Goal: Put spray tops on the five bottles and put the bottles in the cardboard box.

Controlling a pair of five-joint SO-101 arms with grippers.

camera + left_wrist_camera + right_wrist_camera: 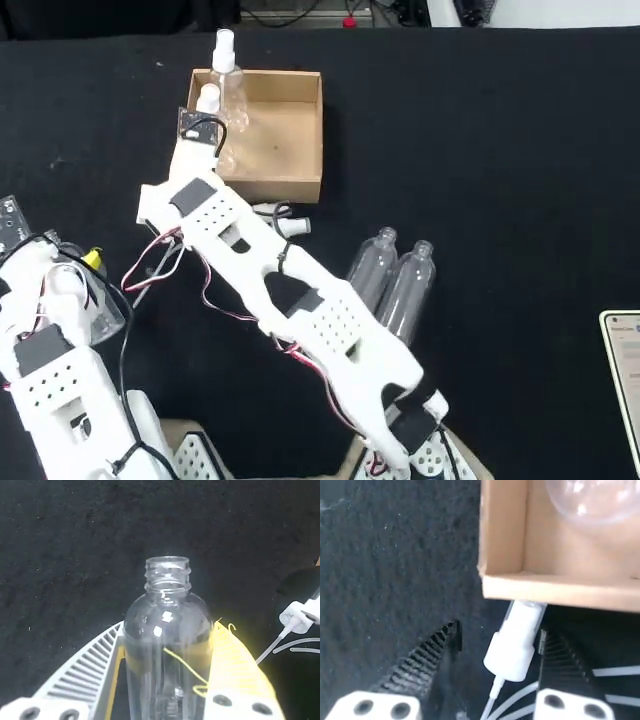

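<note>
The cardboard box (300, 140) stands at the back left, with two capped bottles (228, 85) in its left side. My right gripper (497, 630) hangs at the box's front left corner (502, 577), open, its fingers on either side of a white spray top (514, 642) that lies against the box's outer wall. My left gripper (169, 626) at the front left is shut on an upright clear bottle (167, 630) with a bare neck. Two more uncapped bottles (395, 275) lie side by side right of the right arm. Loose spray tops (288, 222) lie in front of the box.
A black cloth (500, 150) covers the table. A flat white device (622, 365) lies at the right edge. The right arm (300, 300) stretches diagonally across the middle, from the front up to the box. The spray top (299, 616) between the right gripper's fingers lies with its tube near the left gripper.
</note>
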